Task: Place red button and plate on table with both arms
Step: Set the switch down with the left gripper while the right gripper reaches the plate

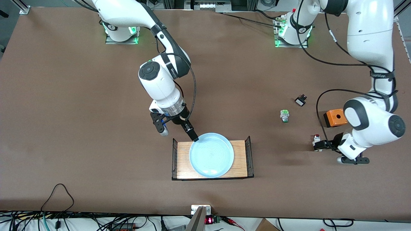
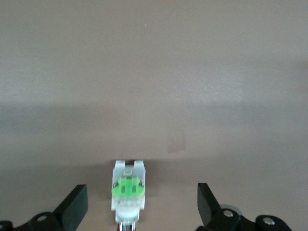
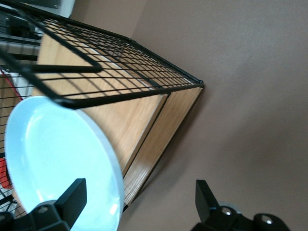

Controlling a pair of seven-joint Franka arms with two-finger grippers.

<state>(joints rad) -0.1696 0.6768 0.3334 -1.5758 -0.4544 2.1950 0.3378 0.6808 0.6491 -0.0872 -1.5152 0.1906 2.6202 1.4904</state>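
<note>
The round pale-blue plate (image 1: 211, 155) lies on the small light-wood tray with black wire ends (image 1: 243, 160), on the big matte brown table (image 1: 80, 128). The right gripper (image 1: 179, 131) is at the plate's rim — one finger over the rim, the other outside it, jaws wide. The left gripper (image 1: 324, 150), low near the left arm's end, stands open around the small red button (image 2: 127, 192) on the tabletop — fingers (image 2: 74, 207) clear of it.

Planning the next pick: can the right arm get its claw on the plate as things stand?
Probably yes. The right claw hangs open at the plate rim, which rises clear of the tray; only the tray's wire end is close by.
</note>
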